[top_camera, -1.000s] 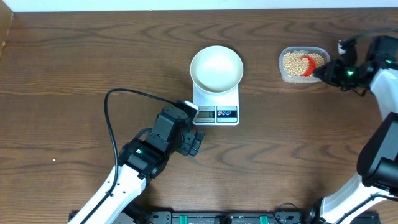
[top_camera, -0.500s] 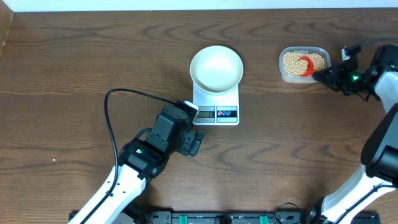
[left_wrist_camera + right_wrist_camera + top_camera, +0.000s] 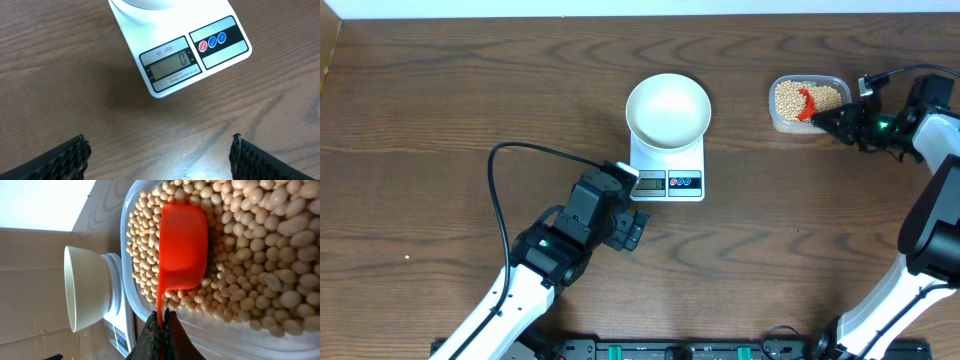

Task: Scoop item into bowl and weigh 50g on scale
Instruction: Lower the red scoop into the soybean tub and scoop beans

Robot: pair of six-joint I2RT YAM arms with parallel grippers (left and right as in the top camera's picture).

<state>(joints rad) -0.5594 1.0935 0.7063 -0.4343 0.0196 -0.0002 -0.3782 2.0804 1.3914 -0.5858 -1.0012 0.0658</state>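
Since a second ago, my right gripper (image 3: pixel 162 325) pushes the red scoop (image 3: pixel 182 245) farther across the beans (image 3: pixel 250 265).
Its jaws pinch the handle; left gripper (image 3: pixel 160 160) gapes wide, scale (image 3: pixel 180 50) and bowl (image 3: pixel 668 108) just ahead.

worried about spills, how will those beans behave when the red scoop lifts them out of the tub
The beans are small, round and smooth, so they will probably roll off a tilted scoop. They lie loose in the tub, so pushing in should shift them aside. The right gripper pinches only the thin handle, so a full scoop may twist.
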